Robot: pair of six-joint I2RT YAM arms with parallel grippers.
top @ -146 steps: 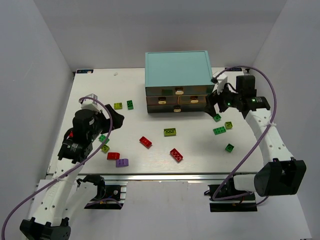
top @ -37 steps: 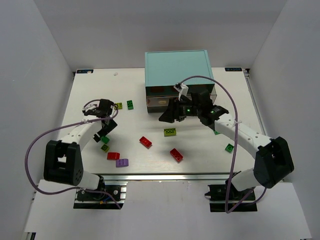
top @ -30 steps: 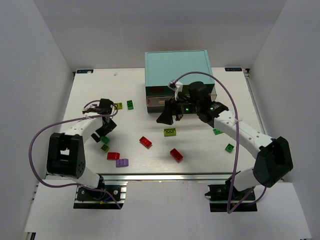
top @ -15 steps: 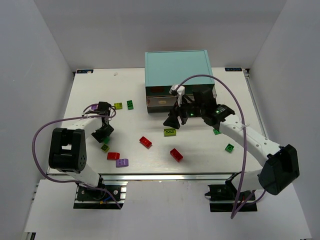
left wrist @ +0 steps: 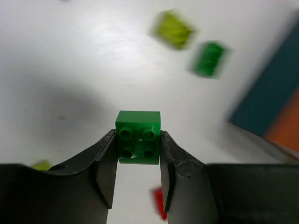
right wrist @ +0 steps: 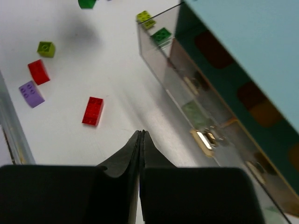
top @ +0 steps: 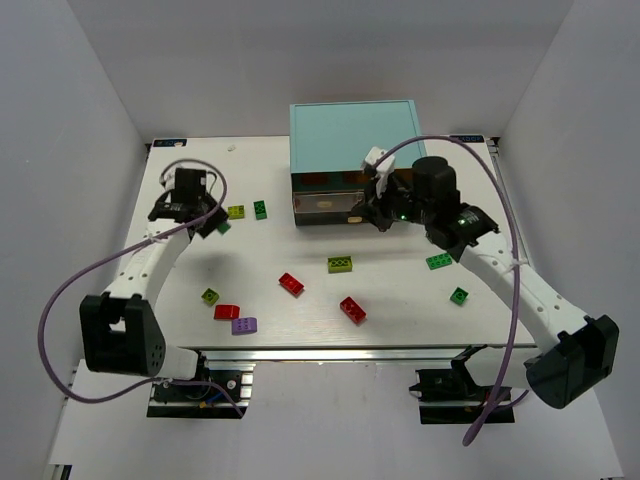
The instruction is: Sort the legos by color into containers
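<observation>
My left gripper (left wrist: 137, 137) is shut on a dark green lego (left wrist: 138, 137) and holds it above the table; in the top view that lego (top: 222, 226) hangs at the far left, near a yellow-green lego (top: 236, 211) and a green one (top: 260, 209). My right gripper (right wrist: 141, 133) is shut with nothing between its fingers. It hovers just in front of the see-through drawers (right wrist: 187, 88) of the teal-topped cabinet (top: 352, 135), close to a cream knob (right wrist: 202, 139). In the top view the right gripper (top: 362, 212) is at the cabinet's front.
Loose legos lie in front of the cabinet: a yellow-green one (top: 340, 264), red ones (top: 291, 284) (top: 352, 309) (top: 226, 312), a purple one (top: 244, 325), a small yellow-green one (top: 210, 296), and green ones (top: 438, 261) (top: 459, 295) on the right.
My left gripper closed on the green lego and carried it up and toward the back of the table. My right gripper shut and drew back from the yellow-green lego to the cabinet front.
</observation>
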